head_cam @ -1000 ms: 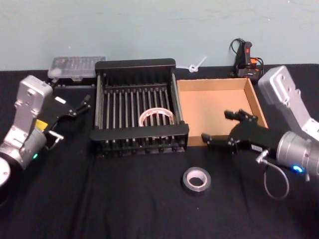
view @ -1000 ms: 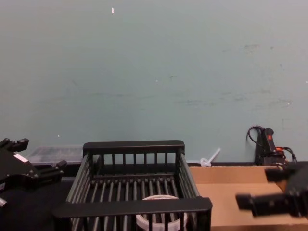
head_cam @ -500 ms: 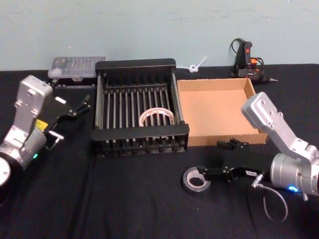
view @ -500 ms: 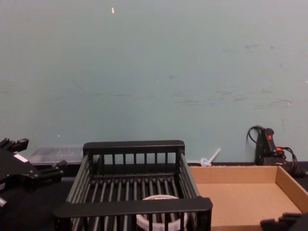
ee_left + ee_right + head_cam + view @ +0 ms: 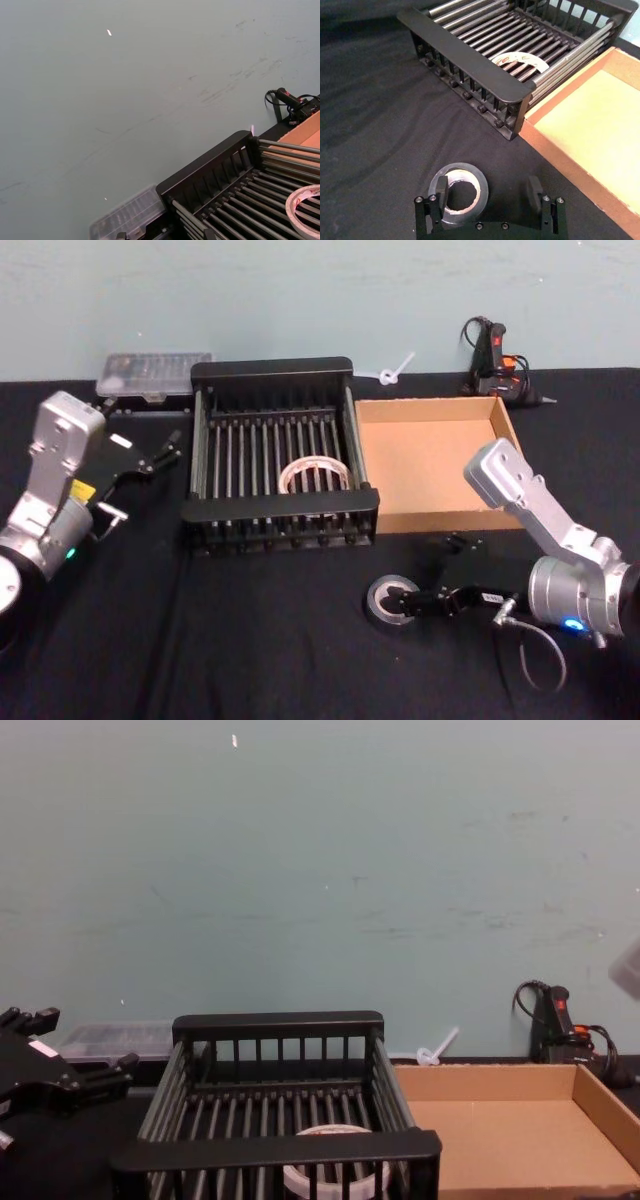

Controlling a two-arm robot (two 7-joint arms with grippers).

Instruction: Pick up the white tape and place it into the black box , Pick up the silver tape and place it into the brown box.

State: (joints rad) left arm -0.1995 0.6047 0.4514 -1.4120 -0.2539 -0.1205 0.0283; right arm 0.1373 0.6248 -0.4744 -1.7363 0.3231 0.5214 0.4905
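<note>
Right gripper [image 5: 489,195] sits low over the black tablecloth [image 5: 250,640], its fingers spread wide. One finger [image 5: 441,189] reaches into the centre hole of the silver tape [image 5: 392,601], the other stands off to the side of the roll, so nothing is clamped. That roll lies flat on the cloth, in front of the brown box [image 5: 432,460] and apart from it. The white tape [image 5: 314,476] rests on the slatted floor of the black box [image 5: 275,370], near the front wall. The two boxes stand side by side, touching. Left gripper [image 5: 150,462] hangs parked with fingers apart to the left of the black box, near a clear plastic case [image 5: 152,373].
</note>
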